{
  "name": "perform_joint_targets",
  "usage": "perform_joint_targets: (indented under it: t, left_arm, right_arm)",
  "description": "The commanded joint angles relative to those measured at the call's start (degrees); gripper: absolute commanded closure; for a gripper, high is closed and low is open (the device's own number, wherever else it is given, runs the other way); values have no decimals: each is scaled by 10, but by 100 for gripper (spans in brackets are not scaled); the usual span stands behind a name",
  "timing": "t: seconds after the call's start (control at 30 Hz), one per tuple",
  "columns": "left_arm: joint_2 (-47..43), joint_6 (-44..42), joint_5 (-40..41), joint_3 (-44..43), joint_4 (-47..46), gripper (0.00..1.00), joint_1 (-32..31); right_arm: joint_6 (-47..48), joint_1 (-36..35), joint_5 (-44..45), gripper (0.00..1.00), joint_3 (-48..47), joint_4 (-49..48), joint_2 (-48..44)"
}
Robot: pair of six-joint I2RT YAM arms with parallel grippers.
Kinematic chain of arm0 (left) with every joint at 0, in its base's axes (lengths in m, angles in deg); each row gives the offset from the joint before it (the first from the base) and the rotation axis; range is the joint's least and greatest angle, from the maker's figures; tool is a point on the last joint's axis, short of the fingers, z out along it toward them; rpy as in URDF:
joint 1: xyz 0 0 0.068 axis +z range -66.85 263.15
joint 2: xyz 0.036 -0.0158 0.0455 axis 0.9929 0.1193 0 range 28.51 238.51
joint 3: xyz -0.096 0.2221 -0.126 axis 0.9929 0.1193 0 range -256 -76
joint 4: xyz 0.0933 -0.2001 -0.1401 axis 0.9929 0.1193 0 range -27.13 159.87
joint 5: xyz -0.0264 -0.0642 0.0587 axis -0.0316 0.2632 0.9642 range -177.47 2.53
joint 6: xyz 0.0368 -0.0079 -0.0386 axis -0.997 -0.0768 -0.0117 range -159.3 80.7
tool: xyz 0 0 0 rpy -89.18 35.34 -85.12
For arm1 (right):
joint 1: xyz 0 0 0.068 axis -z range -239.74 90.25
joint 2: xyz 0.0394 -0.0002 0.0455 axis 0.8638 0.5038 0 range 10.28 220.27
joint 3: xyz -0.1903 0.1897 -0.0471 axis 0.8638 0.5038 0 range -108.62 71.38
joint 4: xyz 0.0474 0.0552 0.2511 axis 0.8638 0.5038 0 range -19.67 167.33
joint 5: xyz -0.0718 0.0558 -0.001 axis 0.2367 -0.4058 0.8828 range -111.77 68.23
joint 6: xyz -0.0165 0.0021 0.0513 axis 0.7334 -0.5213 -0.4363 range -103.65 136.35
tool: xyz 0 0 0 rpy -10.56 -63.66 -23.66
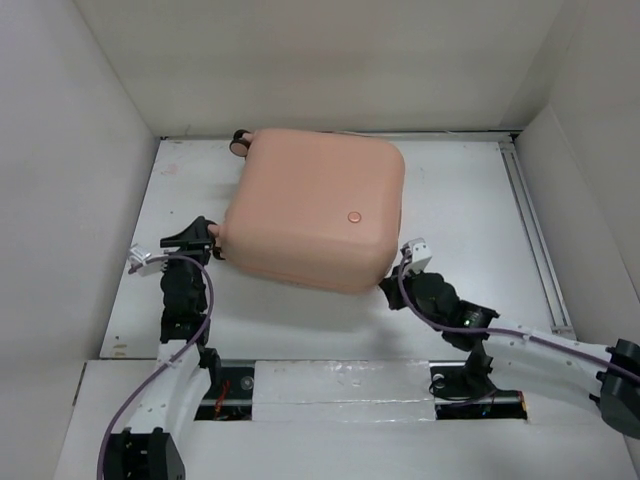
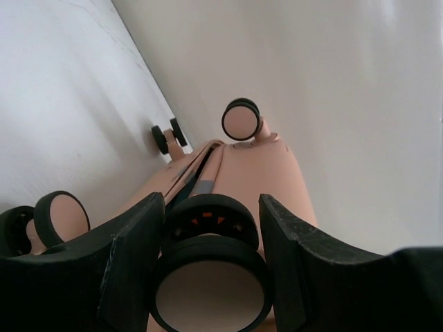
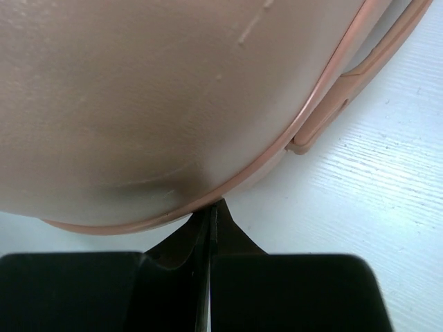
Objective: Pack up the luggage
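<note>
Now: left gripper [image 1: 197, 238] has its jaws spread, straddling a wheel [image 2: 210, 294] at the left edge of the luggage [image 1: 315, 205]. Luggage lies closed on the table [image 1: 470, 200], mid-far, between both grippers. Right gripper [image 3: 211, 216] is pinched closed on nothing, tip at the shell's near right rim.

Soft, even light is cast from above, and a faint shadow is thrown on the worktop [image 1: 450, 200] beneath the luggage [image 1: 310, 210]. In the left wrist view the nearest wheel [image 2: 211, 294] is fairly sharp. In the right wrist view the shell is softened and darkened beside the right tool [image 3: 211, 220].
</note>
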Motion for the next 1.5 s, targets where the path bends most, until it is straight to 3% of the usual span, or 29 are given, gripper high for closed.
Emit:
perform_joint_targets:
  t: [0.0,0.13,0.17,0.3,0.4,0.43,0.5,0.53,0.57,0.63,0.77,0.93,1.07,1.2,1.4,1.47]
  left_arm:
    - [-28,-10,-225,-8,-6,100,-46]
    - [-55,-24,-225,-8,14,100,-46]
    - [-55,-30,-225,-15,20,100,-46]
    - [-50,-30,-239,-21,15,100,-46]
    - [-43,-45,-219,-21,15,100,-46]
    - [-43,-52,-206,-30,31,100,-46]
    - [-60,-77,-145,-44,75,100,-46]
    - [-65,-88,-122,-49,81,100,-46]
    - [-66,-95,-99,-54,81,100,-46]
    - [-50,-106,-76,-54,81,100,-46]
    - [5,-96,-107,-30,32,100,-46]
    - [18,-83,-147,-1,1,100,-46]
    - [-16,-95,-144,-6,23,100,-46]
    - [-22,-109,-137,-24,47,100,-46]
    - [13,-109,-143,-36,32,100,-46]
    - [14,-104,-143,-48,32,100,-46]
  right_arm:
    - [-27,-68,-152,100,-99,-130,35]
    - [40,54,-215,100,-205,-67,41]
    - [47,139,-287,100,-229,-51,50]
    - [70,262,-417,100,-336,1,106]
    - [76,215,-384,100,-265,-7,68]
    - [63,192,-372,100,-172,-24,48]
    - [-10,145,-354,100,-71,-98,-15]
    - [-38,93,-331,100,12,-127,-34]
    - [-65,66,-316,100,41,-150,-50]
    - [-103,-5,-256,100,63,-157,-69]
    - [-66,-62,-201,100,-29,-132,-22]
    - [21,-49,-181,100,-156,-105,95]
    - [40,-33,-168,100,-219,-23,79]
    - [21,-33,-93,100,-140,36,-43]
    - [-23,52,-103,68,22,61,-230]
    - [-23,97,-133,68,47,61,-245]
